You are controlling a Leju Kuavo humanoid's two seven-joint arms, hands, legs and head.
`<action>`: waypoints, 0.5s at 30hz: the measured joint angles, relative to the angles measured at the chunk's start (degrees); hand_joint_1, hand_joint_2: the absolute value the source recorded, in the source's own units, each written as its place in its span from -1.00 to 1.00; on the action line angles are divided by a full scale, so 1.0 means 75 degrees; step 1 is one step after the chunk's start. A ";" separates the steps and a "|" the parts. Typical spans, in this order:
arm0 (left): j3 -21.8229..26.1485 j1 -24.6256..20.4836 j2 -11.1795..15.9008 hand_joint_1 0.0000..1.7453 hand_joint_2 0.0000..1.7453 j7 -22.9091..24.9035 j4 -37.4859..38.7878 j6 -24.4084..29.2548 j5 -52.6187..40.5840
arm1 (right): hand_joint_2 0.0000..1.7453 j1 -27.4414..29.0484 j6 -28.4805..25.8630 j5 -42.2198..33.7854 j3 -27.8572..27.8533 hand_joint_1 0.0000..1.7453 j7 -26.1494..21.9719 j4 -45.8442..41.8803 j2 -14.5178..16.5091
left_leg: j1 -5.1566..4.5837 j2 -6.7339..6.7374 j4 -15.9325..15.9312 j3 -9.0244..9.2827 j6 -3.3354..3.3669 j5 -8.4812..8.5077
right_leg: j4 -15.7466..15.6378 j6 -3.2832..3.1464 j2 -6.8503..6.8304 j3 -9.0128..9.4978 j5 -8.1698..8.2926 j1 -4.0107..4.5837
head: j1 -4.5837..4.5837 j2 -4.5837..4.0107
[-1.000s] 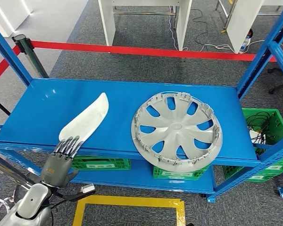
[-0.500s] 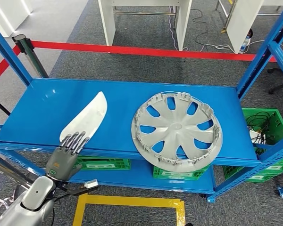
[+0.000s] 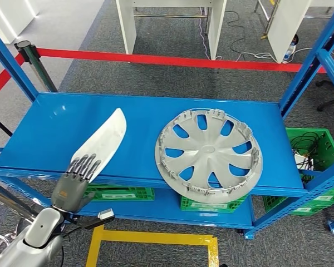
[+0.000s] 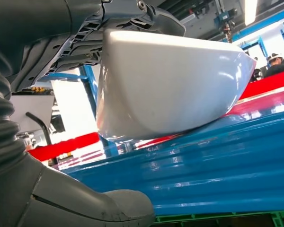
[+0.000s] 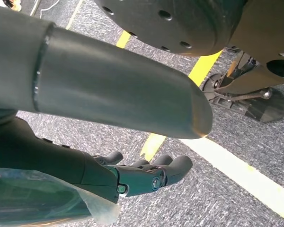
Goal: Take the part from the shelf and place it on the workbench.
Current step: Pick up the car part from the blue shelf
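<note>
While left hand (image 3: 73, 186) grips part (image 3: 100, 143), right hand (image 5: 147, 175) hangs.

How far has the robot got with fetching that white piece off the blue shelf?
Barely started. The white part lies on the blue shelf, and the left hand has its fingers over its near end with the thumb underneath. Lifting it and carrying it to the workbench are left. The right hand hangs over the floor.
</note>
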 joint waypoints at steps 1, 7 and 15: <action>0.0009 0.0000 0.0000 -1.00 1.00 0.0001 0.0034 0.0027 0.0022 | -1.00 0.0000 0.0000 0.0001 0.0002 -1.00 0.0000 0.0000 -0.0001 | 0.0000 0.0000 0.0000 0.0000 0.0000 0.0000 | 0.0000 0.0000 0.0000 0.0000 0.0000 0.0000 | 0.0000 0.0000; 0.0129 0.0002 -0.0009 -1.00 1.00 -0.0074 0.0275 0.0247 0.0160 | -1.00 0.0000 0.0002 0.0004 0.0014 -1.00 -0.0003 0.0001 -0.0010 | 0.0000 0.0000 0.0000 0.0000 0.0000 0.0000 | 0.0000 0.0000 0.0000 0.0000 0.0000 0.0000 | 0.0000 0.0000; 0.0235 0.0004 -0.0027 -1.00 1.00 -0.0113 0.0420 0.0281 0.0201 | -1.00 0.0001 0.0002 0.0002 0.0050 -1.00 -0.0003 0.0001 -0.0021 | 0.0000 0.0000 0.0001 0.0000 0.0000 0.0000 | 0.0000 0.0000 0.0000 0.0000 0.0000 0.0000 | 0.0000 0.0000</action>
